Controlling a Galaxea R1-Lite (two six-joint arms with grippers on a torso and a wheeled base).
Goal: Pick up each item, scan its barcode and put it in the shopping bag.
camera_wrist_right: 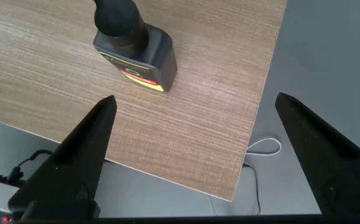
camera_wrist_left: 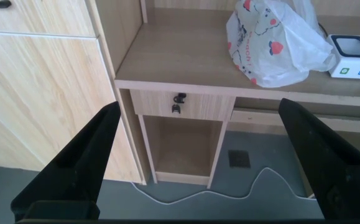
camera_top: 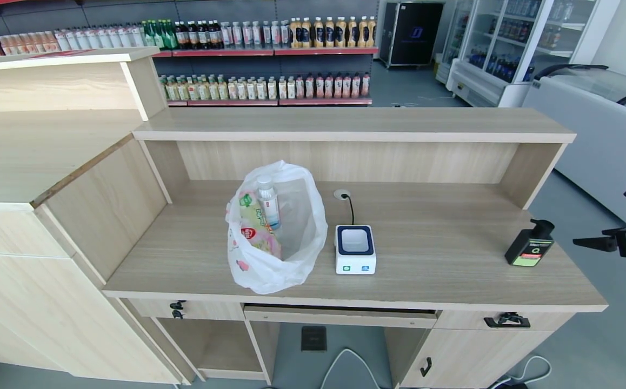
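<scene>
Right hand (camera_wrist_right: 195, 98) (fingers (camera_wrist_right: 80, 155) apart) near black bottle (camera_wrist_right: 136, 50)

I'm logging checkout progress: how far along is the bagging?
Done: a white-capped bottle and a snack packet sit in the shopping bag. In hand: nothing; the left gripper and right gripper are open. Left: the black pump bottle stands on the counter near the right gripper, away from the scanner, unbagged.

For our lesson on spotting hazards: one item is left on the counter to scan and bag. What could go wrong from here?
1. The black pump bottle stands near the right edge of the counter; the open right gripper, beyond that edge, might tip it on approach.
2. The shopping bag is limp and already holds items; another might snag its rim or topple it.
</scene>
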